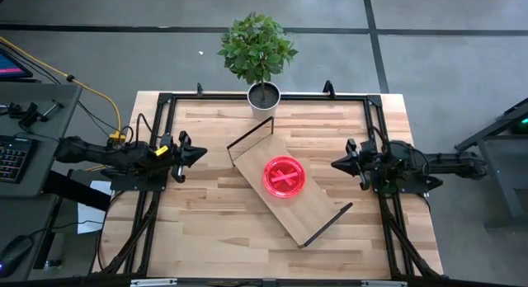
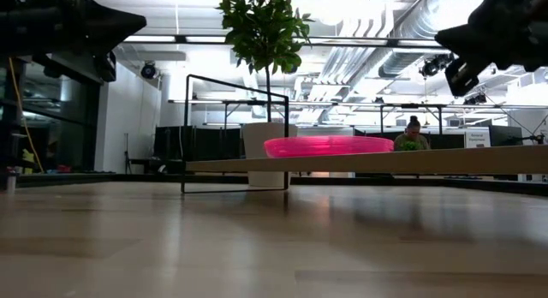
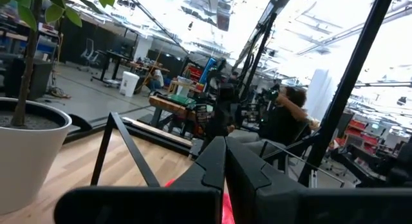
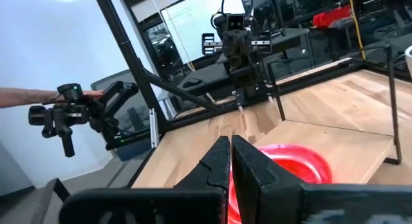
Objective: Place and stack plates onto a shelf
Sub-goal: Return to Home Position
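Note:
A stack of translucent pink-red plates (image 1: pixel 284 177) rests on the middle of the shelf (image 1: pixel 318 213), a long light-wood board lying slantwise on the table with black wire frames at both short ends. The low view shows the plates (image 2: pixel 330 146) on the board (image 2: pixel 445 161). How many plates are in the stack cannot be told. My left gripper (image 1: pixel 203 154) hovers left of the shelf, raised above the table, fingers shut (image 3: pixel 225 161). My right gripper (image 1: pixel 335 164) hovers right of the shelf, also raised and shut (image 4: pixel 230 156). Neither touches anything.
A potted plant (image 1: pixel 262 91) in a white pot stands at the table's far edge, just behind the shelf's far wire frame (image 1: pixel 252 137). A black metal frame (image 1: pixel 346 95) runs around the tabletop. People sit in the room beyond. Bare wood lies along the near edge.

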Robot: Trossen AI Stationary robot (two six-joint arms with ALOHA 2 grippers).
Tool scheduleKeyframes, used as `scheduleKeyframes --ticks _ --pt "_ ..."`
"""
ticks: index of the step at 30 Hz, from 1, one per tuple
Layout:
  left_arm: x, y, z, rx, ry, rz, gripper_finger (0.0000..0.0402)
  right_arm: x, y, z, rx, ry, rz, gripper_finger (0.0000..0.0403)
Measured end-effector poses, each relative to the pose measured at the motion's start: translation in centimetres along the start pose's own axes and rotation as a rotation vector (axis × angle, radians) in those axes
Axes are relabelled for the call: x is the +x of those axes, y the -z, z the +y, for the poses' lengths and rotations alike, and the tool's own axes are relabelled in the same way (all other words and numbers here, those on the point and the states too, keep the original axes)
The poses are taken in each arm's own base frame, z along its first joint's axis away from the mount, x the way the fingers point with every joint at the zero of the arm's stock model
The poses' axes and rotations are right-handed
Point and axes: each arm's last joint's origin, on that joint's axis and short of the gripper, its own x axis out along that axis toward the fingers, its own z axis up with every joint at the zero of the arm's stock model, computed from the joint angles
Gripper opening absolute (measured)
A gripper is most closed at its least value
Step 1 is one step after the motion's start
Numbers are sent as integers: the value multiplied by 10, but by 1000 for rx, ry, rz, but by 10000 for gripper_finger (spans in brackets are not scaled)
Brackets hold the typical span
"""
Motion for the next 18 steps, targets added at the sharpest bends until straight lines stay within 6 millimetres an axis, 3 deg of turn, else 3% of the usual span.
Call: scheduleKeyframes --ticks 7,13,18 --pt "-2 6 2 23 -19 70 0 -3 16 -3 17 4 -2 0" --pt "-11 23 10 87 -61 260 0 -2 19 -3 -30 13 22 0" --pt "-12 22 9 83 -33 251 0 -3 23 -5 19 43 59 0"
